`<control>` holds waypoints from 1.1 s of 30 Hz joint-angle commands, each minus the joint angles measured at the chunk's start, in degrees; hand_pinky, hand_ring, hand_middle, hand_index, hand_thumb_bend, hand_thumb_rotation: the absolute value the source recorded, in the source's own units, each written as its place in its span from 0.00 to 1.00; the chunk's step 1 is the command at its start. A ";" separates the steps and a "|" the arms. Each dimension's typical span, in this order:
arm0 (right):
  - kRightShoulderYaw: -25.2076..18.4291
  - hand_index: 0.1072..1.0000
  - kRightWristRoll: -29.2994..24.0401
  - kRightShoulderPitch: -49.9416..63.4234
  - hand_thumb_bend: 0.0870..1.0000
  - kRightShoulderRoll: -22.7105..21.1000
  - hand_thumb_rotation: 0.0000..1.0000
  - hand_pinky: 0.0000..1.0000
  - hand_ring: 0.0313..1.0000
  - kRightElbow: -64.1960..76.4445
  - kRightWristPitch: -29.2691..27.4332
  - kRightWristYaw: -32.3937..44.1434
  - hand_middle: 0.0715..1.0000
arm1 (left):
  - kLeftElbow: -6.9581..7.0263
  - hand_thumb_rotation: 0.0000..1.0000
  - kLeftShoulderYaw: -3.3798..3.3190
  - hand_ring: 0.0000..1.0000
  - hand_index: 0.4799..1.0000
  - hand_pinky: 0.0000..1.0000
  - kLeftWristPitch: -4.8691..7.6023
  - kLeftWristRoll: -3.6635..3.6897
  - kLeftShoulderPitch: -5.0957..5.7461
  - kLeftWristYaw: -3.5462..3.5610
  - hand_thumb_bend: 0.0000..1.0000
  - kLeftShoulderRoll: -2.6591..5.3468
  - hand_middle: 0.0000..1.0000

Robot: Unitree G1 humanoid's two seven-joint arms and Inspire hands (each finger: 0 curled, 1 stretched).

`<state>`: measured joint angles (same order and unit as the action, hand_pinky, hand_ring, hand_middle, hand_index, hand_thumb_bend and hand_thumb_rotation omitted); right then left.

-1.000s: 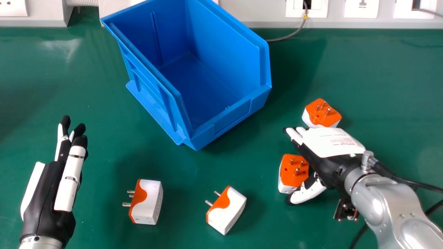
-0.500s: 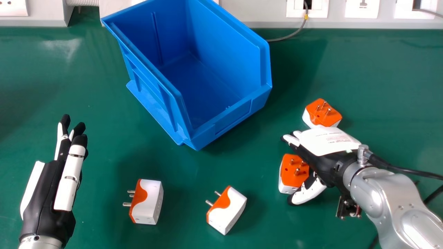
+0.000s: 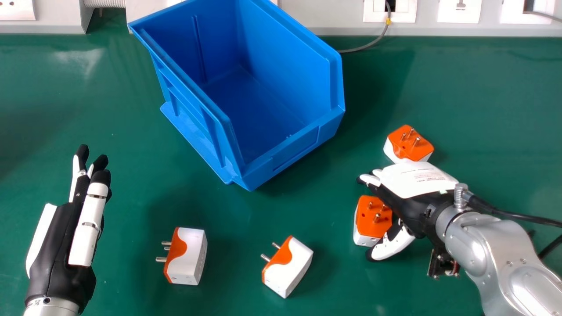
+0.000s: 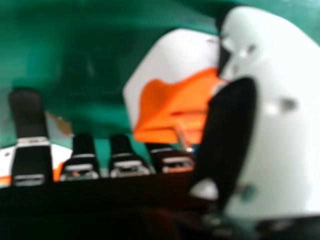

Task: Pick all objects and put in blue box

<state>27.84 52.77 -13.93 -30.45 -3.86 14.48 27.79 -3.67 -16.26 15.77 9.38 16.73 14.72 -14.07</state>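
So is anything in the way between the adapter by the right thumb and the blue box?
Nothing visible, just green table between the adapter and the box, whose front wall it'd probably need to clear.

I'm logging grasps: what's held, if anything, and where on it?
Left hand: nothing. The right hand isn't gripping the adapter beside its thumb.

A green surface [image 3: 483, 96] carries the blue box [image 3: 303, 147], which stands angled, its open top upward. Near the box's right side are an upper adapter [image 3: 408, 145] and a lower adapter [image 3: 373, 215], both pins up. Nearer the viewer, a left adapter [image 3: 189, 259] and a middle adapter [image 3: 292, 265] lie well apart, pins pointing leftward.
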 commanded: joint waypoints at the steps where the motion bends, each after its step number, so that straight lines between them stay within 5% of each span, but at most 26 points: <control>1: 0.65 0.90 -0.25 3.06 0.40 -1.18 0.34 0.88 0.91 -2.14 1.35 2.92 0.94 | 0.89 1.00 -0.47 1.00 1.00 1.00 0.50 0.14 -0.39 -0.17 0.37 -0.50 1.00; 12: 0.33 0.81 0.84 4.13 0.42 -1.97 0.36 0.75 0.79 -0.54 -0.57 -0.57 0.84 | 2.49 1.00 -0.47 1.00 1.00 1.00 -0.47 -0.14 0.19 -0.51 0.40 -0.44 1.00; 21: -1.53 0.56 -0.57 5.33 0.41 -1.24 0.37 0.46 0.52 -1.47 -3.46 -7.49 0.57 | 3.56 1.00 -0.31 1.00 1.00 1.00 -1.09 -0.18 0.38 -0.69 0.41 -0.46 1.00; 26: -2.29 0.46 -1.80 6.07 0.43 -0.72 0.22 0.31 0.36 -1.80 -3.80 -9.61 0.40 | 3.95 1.00 -0.35 1.00 1.00 1.00 -1.58 -0.09 0.39 -0.73 0.41 -0.43 1.00; 33: -2.13 0.43 -1.00 6.51 0.44 -1.36 0.18 0.26 0.31 -2.02 -4.49 -11.44 0.36 | 3.94 1.00 -0.42 1.00 1.00 1.00 -1.57 -0.14 0.37 -0.73 0.41 -0.48 1.00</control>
<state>24.77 51.55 -10.36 -30.78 -3.94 9.99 14.89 -0.93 -16.23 14.15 9.12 17.15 14.15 -14.08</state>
